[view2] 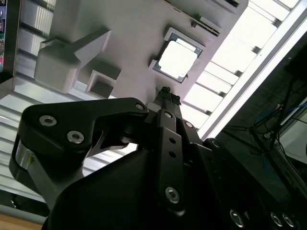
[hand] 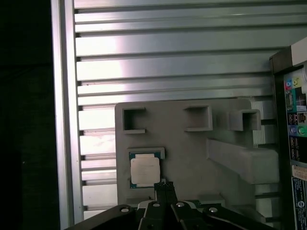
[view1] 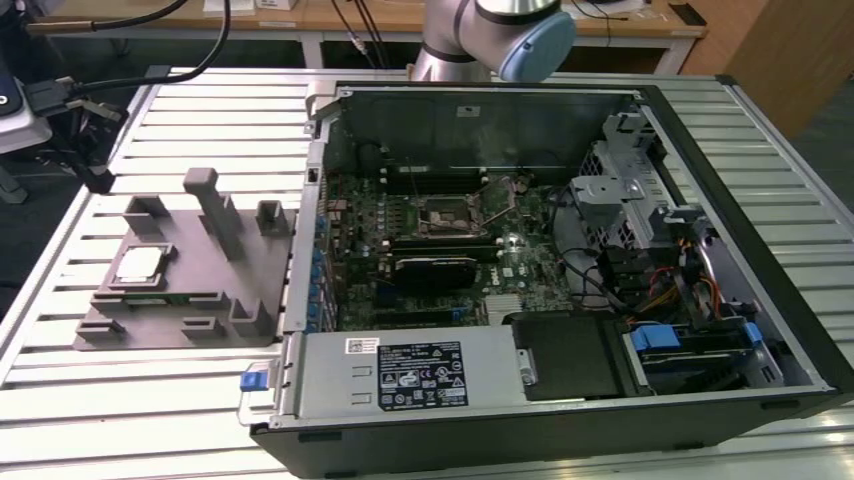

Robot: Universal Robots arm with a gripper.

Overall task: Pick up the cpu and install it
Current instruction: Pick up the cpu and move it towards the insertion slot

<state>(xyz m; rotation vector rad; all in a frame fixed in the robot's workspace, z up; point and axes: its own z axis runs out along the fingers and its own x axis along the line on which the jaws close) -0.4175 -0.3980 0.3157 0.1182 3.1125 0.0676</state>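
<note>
Currently the cpu (view1: 140, 263) lies flat in the grey fixture block (view1: 254, 280), at nine o'clock from the computer case (view1: 534, 440). The gripper (hand: 163, 184) hovers just beside it, jaws seemingly closed on nothing. Descending like that could scrape or tilt the chip.

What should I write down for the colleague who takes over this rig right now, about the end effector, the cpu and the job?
End effector: shut, holding nothing, above the grey fixture block, apart from the cpu.
Cpu: lies flat in its recess on the fixture block, on the slatted table, at the exterior view's left of the open computer case.
Done: nothing that shows.
Left: the cpu is not yet picked up and not yet installed.
</note>
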